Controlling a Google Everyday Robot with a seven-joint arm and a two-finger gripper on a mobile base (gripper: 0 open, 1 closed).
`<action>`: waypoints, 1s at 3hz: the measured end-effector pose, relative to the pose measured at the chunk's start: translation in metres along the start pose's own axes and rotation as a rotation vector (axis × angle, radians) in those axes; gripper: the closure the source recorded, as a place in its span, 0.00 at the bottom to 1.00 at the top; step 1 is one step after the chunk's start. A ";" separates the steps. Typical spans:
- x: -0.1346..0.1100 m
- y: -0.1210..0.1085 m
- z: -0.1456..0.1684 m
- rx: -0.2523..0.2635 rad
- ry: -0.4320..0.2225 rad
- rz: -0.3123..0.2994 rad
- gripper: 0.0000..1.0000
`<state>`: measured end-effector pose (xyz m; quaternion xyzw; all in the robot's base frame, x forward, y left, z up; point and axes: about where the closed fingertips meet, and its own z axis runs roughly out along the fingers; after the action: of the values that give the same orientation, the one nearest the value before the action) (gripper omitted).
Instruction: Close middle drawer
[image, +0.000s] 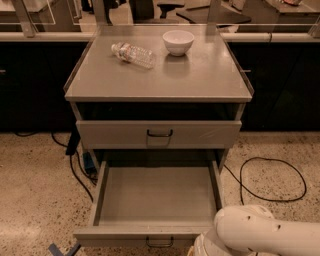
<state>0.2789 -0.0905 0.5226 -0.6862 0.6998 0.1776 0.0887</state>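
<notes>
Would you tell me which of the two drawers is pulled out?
The middle drawer, the lower one, extends out with its inside exposed; the top drawer is pushed in. The pincer is out of view; only the arm shows, lower right.

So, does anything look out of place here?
The plastic bottle lies on its side on the cabinet top. The middle drawer stands pulled out, empty. The pincer is out of view; only the arm shows, lower right.
</notes>
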 end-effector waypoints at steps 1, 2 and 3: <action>-0.002 -0.004 0.026 -0.002 -0.002 -0.051 1.00; -0.006 -0.013 0.060 -0.010 -0.011 -0.095 1.00; -0.006 -0.029 0.092 -0.024 -0.026 -0.126 1.00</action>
<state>0.2967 -0.0510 0.4360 -0.7276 0.6518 0.1888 0.1007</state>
